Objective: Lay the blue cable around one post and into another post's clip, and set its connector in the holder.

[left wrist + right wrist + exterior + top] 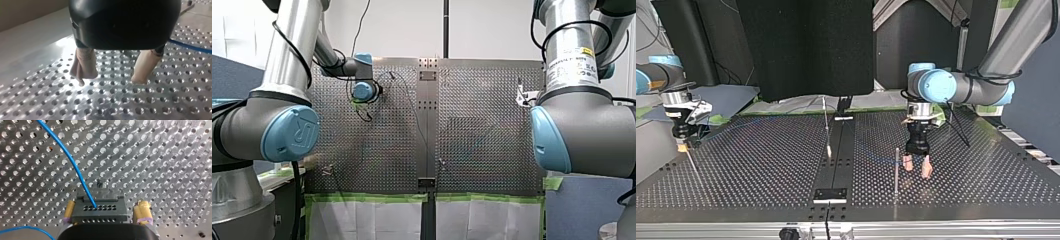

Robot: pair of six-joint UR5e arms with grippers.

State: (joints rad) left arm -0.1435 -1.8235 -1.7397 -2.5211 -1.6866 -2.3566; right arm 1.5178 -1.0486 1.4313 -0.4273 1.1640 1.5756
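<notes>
Fingers (85,67) spread: my left gripper's (111,79) two empty, my right gripper's (106,204) two astride one connector (100,214).

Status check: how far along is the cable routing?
The routing looks finished: the blue cable runs around one post and on to the clip post. My right gripper straddles the connector, one pad clear of it; my left gripper hangs open, empty. Only backing the grippers away apparently remains.

Front view: white wall (492,25) up top, blue-grey partition (229,72) upper left, white sheets (367,220) w/ green tape (372,198) along btm. Top view: black panel (806,45) top centre.
</notes>
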